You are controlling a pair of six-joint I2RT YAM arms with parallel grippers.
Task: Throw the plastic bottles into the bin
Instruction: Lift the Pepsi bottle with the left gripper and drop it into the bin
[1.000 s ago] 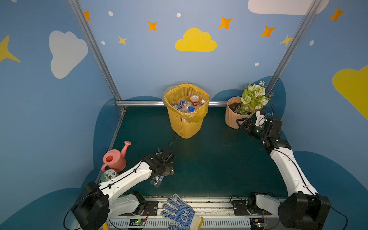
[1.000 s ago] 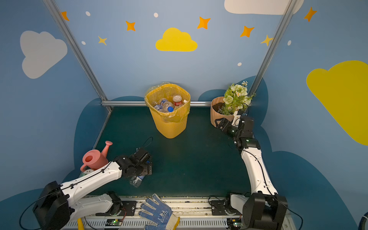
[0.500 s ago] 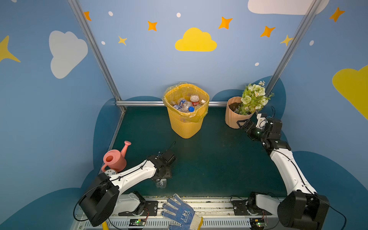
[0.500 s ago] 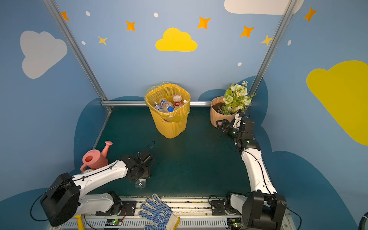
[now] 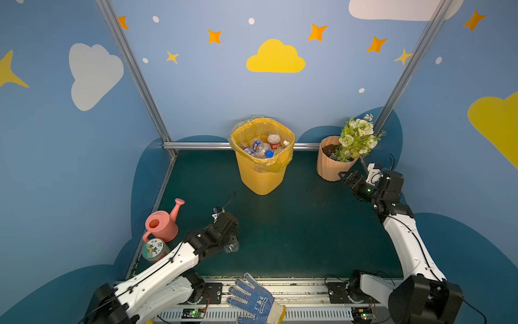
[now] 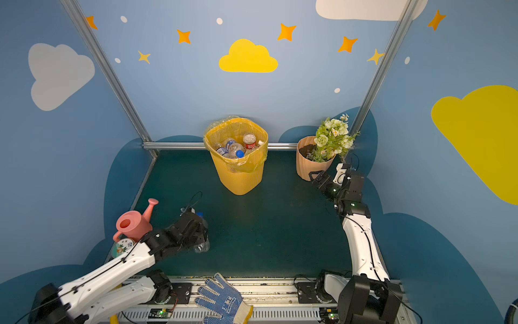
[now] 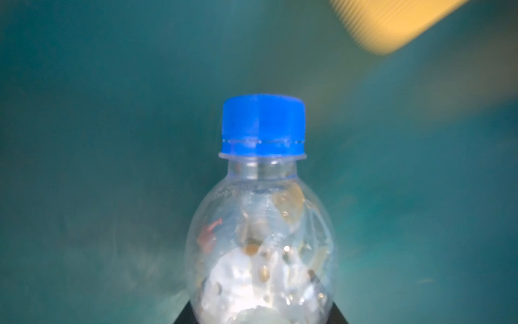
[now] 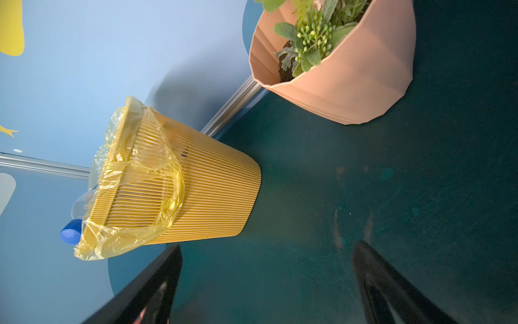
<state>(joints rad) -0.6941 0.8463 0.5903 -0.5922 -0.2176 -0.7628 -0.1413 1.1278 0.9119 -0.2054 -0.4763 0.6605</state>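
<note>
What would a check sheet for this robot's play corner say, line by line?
Surface: dark green mat, faintly scuffed.
Job's things: one clear bottle with a blue cap, in the left hand; several bottles inside the yellow bin at the back.
Clutter: pink watering can and jar at the left edge; flower pot at the back right; blue-dotted glove on the front rail.
Hands: left hand shut on the bottle; right hand open, empty, near the flower pot.
Cables: thin black cable looping off the left wrist; another along the right arm.
Surroundings: blue walls with clouds and stars; metal posts.
</note>
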